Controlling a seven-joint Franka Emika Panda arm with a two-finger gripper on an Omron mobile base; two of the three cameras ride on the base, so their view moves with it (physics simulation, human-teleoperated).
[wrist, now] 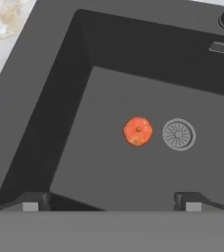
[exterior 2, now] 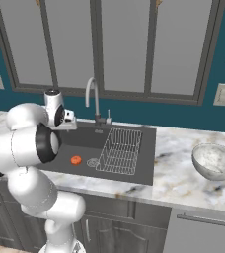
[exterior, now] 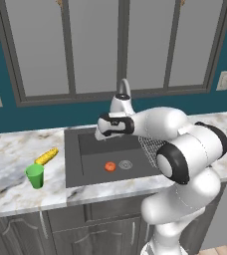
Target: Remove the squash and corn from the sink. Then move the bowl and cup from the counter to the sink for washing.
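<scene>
dark grey rectangular sink (exterior: 88,172) containing small round orange-red squash (exterior: 110,166) beside drain (exterior: 125,164); tool (wrist: 111,202) spread, holding nothing.

Flat, even rendered light, no glare. Soft shadows inside the sink (wrist: 60,123), walls darker than floor. All views low-res and slightly soft; no edge distortion.

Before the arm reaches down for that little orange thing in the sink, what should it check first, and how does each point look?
1. Squash in sight on the sink floor beside the drain: ok.
2. Gripper open: ok.
3. Gripper above the squash, not touching: ok.
4. Corn out on the counter: ok.
5. Cup and bowl in the sink: not ok, both on the counter.
</scene>
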